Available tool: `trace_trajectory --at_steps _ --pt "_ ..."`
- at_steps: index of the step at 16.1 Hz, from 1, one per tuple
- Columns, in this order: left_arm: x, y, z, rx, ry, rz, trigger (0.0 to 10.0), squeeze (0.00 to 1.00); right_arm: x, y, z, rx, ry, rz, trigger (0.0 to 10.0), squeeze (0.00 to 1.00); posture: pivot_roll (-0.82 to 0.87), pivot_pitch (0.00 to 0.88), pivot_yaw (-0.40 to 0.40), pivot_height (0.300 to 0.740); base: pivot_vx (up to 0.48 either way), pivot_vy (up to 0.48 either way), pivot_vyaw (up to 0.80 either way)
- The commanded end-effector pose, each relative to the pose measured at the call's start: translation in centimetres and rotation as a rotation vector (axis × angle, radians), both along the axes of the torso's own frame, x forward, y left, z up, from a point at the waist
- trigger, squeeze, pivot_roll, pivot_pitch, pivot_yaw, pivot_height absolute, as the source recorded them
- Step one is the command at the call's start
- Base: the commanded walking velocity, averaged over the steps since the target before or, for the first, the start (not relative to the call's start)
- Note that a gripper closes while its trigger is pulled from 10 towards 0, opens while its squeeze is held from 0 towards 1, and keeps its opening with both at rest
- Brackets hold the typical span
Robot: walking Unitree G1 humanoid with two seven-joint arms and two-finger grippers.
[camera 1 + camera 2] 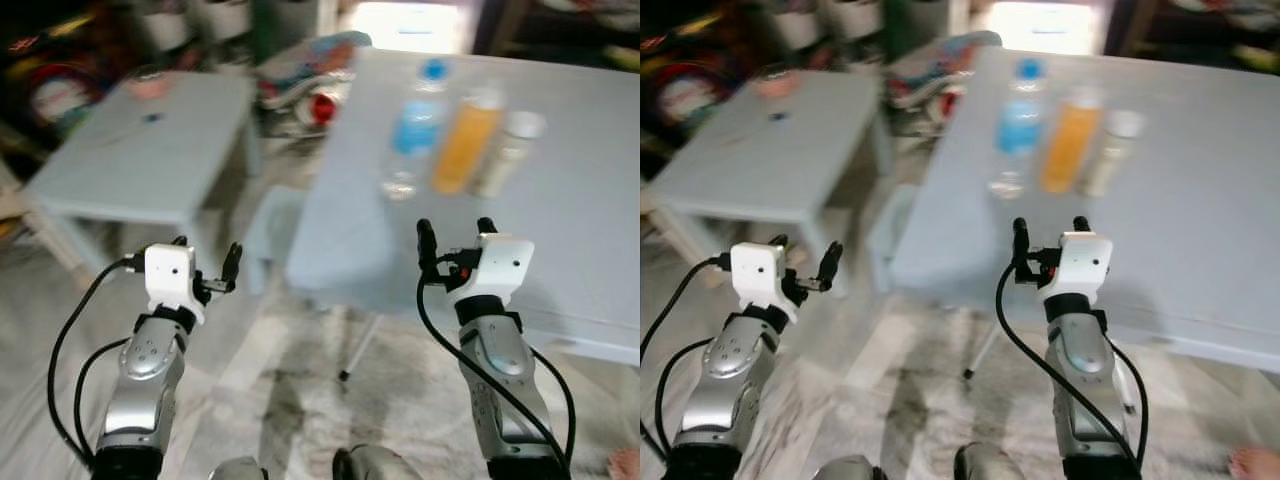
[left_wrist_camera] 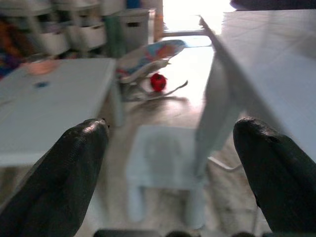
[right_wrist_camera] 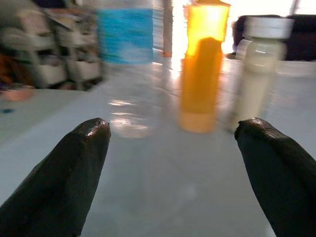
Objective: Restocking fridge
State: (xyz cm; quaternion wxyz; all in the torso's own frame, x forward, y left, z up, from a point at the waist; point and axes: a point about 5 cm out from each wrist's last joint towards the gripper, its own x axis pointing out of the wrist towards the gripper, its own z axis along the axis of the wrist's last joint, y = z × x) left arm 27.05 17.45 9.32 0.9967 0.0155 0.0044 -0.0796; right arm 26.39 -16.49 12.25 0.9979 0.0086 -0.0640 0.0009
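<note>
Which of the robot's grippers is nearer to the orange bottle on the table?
Right. The right gripper hangs just before the orange bottle; the left gripper is far off, over the floor.

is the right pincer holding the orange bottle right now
No, the right pincer is open and empty, with the orange bottle standing on the table ahead of it, untouched.

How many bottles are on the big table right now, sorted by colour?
Clear water bottle with blue label and cap: 1
Orange bottle: 1
Cream-white bottle with pale cap: 1
Total: 3, standing in a row on the large table, beyond the open right gripper.
</note>
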Motion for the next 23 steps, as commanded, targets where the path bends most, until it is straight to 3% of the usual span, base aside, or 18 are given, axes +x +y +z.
trace_trajectory --at_steps 1,4,8,13,17,20,23 --pt "0.0 0.4 0.2 -0.004 -0.009 0.015 10.0 0.0 0.1 0.2 0.4 0.0 -0.008 0.003 10.0 0.0 -0.01 0.064 0.012 0.74 0.42 0.0 -0.8" --pt "0.0 0.2 0.2 -0.012 -0.011 0.025 10.0 0.0 -0.8 0.3 0.1 -0.003 0.004 0.009 10.0 0.0 -0.01 0.071 0.007 0.74 0.395 0.0 -0.75" --pt "0.2 0.4 0.3 -0.017 -0.014 0.04 10.0 0.0 -2.0 -0.2 -0.8 -0.033 0.037 0.004 10.0 0.0 -0.03 0.09 0.011 0.74 0.0 0.0 0.0" --pt "0.0 0.8 0.3 -0.014 -0.018 0.06 10.0 0.0 -1.6 0.5 -1.0 -0.05 0.046 0.041 10.0 0.0 -0.02 0.103 0.002 0.74 0.0 0.0 0.0" --pt "0.0 0.4 0.2 -0.015 -0.012 0.051 10.0 0.0 0.2 1.3 0.9 -0.114 -0.034 0.114 10.0 0.0 -0.02 0.099 0.002 0.74 0.0 0.0 0.0" --pt "0.0 0.4 0.2 -0.016 -0.013 0.05 10.0 0.0 1.8 0.9 2.9 -0.167 -0.091 0.157 10.0 0.0 -0.01 0.098 -0.007 0.74 0.0 0.0 0.0" --pt "-0.3 0.6 0.1 -0.016 -0.009 0.059 10.0 0.0 2.2 0.7 3.7 -0.177 -0.108 0.196 10.0 0.0 -0.01 0.103 -0.007 0.74 0.0 0.0 0.0"
